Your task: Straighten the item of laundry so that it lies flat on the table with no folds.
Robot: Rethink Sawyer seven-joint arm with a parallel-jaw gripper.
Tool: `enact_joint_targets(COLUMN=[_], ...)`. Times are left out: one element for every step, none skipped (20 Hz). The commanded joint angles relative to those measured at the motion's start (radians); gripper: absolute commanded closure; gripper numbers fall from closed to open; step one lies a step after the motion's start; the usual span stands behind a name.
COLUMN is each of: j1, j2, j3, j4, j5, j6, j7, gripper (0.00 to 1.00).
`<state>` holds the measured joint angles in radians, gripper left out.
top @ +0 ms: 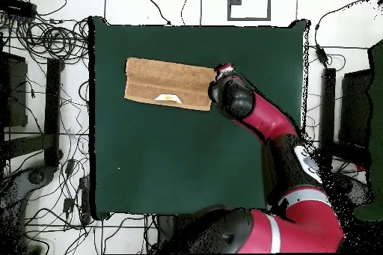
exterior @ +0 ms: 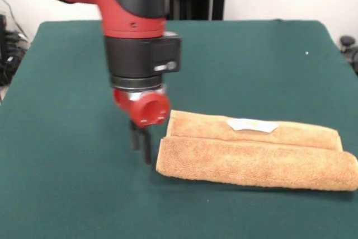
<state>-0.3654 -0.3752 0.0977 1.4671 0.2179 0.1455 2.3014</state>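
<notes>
The towel [exterior: 254, 152] lies folded into a long, narrow bundle on the green worktop [exterior: 72, 194], its white tag [exterior: 251, 125] facing up. In the front view its long axis runs from 9 to 3 o'clock. I judge it soft, light and limp; it should be taken by an upper layer's edge at the short end. My hand [exterior: 141, 144] stands just off that 9 o'clock end, fingers narrowly apart, holding nothing, tips at the worktop.
</notes>
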Motion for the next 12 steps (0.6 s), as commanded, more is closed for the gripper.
enact_joint_targets(j1=[0.123,0.127,0.131,0.134,0.137,0.140,0.144,0.152,0.158,0.163,0.166,0.170], j2=[-0.066,-0.081,-0.088,-0.096,-0.100,-0.104,-0.108,-0.111,-0.115,-0.119,-0.123,-0.125], j3=[0.028,0.028,0.025,0.027,0.025,0.026,0.027,0.024,0.025,0.027,0.028,0.032], j4=[0.045,0.054,0.058,0.066,0.068,0.072,0.077,0.080,0.087,0.093,0.099,0.106], j5=[0.034,0.041,0.042,0.048,0.049,0.054,0.059,0.063,0.071,0.079,0.087,0.096], j6=[0.341,0.356,0.359,0.362,0.361,0.358,0.354,0.348,0.345,0.342,0.341,0.334], j7=[0.116,0.129,0.135,0.146,0.151,0.160,0.168,0.180,0.191,0.202,0.210,0.218], gripper=[0.00,0.00,0.00,0.00,0.00,0.00,0.00,0.00,0.00,0.00,0.00,0.00])
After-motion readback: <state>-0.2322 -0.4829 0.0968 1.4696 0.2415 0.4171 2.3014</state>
